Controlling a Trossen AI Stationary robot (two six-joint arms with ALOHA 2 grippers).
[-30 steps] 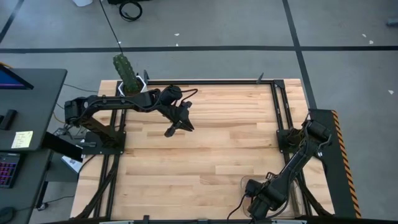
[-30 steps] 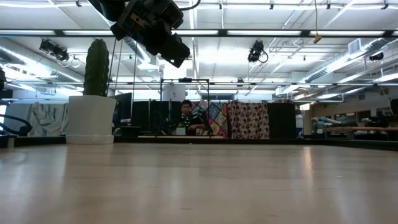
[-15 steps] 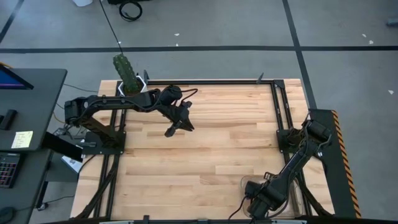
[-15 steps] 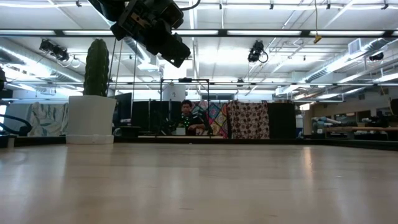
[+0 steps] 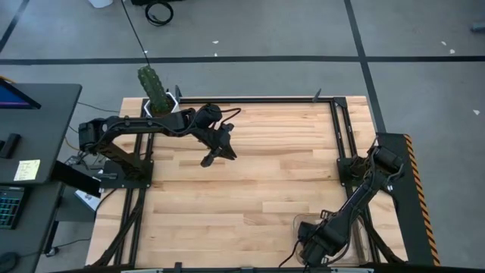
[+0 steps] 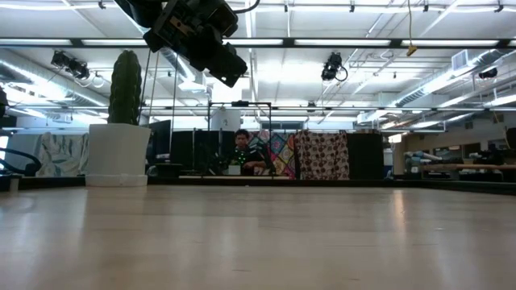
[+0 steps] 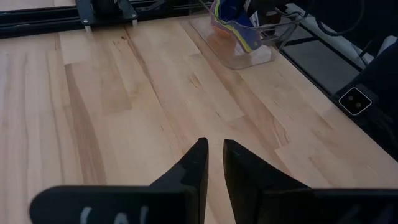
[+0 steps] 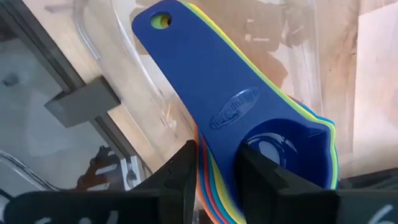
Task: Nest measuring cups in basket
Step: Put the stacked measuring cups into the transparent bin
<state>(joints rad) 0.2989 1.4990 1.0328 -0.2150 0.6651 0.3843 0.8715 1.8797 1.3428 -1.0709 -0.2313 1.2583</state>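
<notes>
The measuring cups [image 8: 249, 124] sit nested in one stack, dark blue on top, with yellow, light blue, orange and red edges showing below it. The stack lies tilted inside the clear basket [image 8: 99, 37], which stands at the table's near edge toward the right [image 5: 303, 226]. My right gripper [image 8: 214, 155] is down in the basket, shut on the stack. The left wrist view shows the basket [image 7: 242, 50] and the cups [image 7: 231, 22] far off. My left gripper [image 5: 205, 161] hangs a little left of the middle of the table, holding nothing, its fingers [image 7: 213, 144] a narrow gap apart. My right gripper pinches the nested stack at its side, beside the blue bowl where the handle starts [image 8: 217, 143]. One finger [image 8: 180, 174] is outside the layered edges and the other [image 8: 261, 180] lies over the blue bowl. The stack is tilted, its handle end [image 8: 161, 22] pointing away from the fingers.
A white pot with a green cactus [image 5: 155, 95] stands at the far left corner, also seen in the low view [image 6: 117, 153]. Black frame rails run along the table's left and right sides [image 5: 345, 144]. A person [image 6: 240, 149] sits far behind the table. Bare wood lies across the middle.
My right gripper has crept slightly toward the table's near edge. The left arm has kept still.
</notes>
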